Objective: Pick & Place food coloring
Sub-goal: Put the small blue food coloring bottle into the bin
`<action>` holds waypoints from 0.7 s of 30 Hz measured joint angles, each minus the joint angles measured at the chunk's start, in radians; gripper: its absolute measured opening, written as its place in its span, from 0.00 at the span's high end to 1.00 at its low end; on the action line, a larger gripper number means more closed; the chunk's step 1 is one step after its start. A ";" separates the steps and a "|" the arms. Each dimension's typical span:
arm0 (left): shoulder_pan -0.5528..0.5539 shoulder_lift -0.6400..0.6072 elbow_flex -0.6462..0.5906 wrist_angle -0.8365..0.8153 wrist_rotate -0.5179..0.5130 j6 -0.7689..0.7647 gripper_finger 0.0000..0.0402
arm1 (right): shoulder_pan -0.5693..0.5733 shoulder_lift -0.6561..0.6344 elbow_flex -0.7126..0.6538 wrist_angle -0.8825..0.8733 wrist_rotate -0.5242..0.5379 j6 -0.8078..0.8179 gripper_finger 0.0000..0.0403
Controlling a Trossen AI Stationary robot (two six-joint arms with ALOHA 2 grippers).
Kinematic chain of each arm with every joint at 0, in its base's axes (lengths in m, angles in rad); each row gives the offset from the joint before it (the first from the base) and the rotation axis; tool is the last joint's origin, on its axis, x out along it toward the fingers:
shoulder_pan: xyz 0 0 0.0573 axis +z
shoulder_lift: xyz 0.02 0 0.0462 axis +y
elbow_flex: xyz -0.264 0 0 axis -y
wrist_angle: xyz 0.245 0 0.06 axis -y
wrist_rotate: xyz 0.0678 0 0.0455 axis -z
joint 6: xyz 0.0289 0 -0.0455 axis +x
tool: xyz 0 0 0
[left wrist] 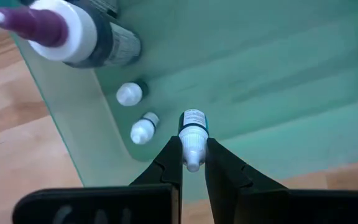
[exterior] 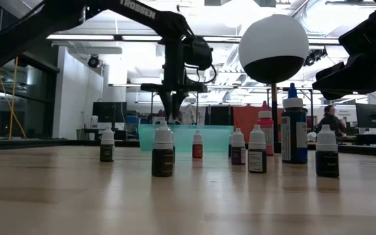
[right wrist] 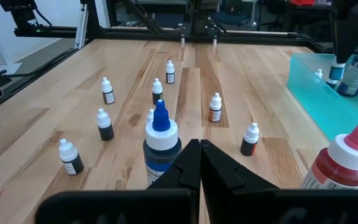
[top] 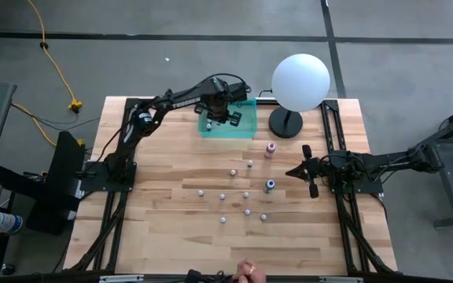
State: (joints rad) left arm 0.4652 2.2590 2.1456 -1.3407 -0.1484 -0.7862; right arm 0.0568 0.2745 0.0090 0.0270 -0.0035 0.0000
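On the desk (top: 171,236) outside the green tray (top: 246,130): eight tiny bottles (top: 222,221), one blue-capped bottle (top: 270,186), one pink-capped bottle (top: 270,148). In the tray, four bottles (left wrist: 143,129) show. One globe lamp (top: 300,81).

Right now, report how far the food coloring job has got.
Done: four bottles, one large with a purple tip, already sit in the tray. In hand: the left gripper holds a small bottle by its cap over the tray. Left: about ten bottles, including the blue one and the pink one, stand on the table. The right gripper waits shut.
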 joint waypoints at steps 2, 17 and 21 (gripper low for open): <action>0.000 0.011 0.000 0.005 -0.019 -0.016 0.92 | 0.000 0.000 0.000 0.000 0.000 0.000 1.00; 0.021 0.020 -0.055 0.048 -0.035 -0.111 0.92 | 0.000 0.000 0.000 0.000 0.000 0.000 1.00; 0.021 0.019 -0.090 0.079 -0.027 -0.110 0.92 | 0.000 0.000 0.000 0.000 0.000 0.000 1.00</action>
State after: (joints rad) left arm 0.4860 2.2778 2.0557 -1.2617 -0.1752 -0.8960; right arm 0.0569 0.2746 0.0091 0.0273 -0.0036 -0.0001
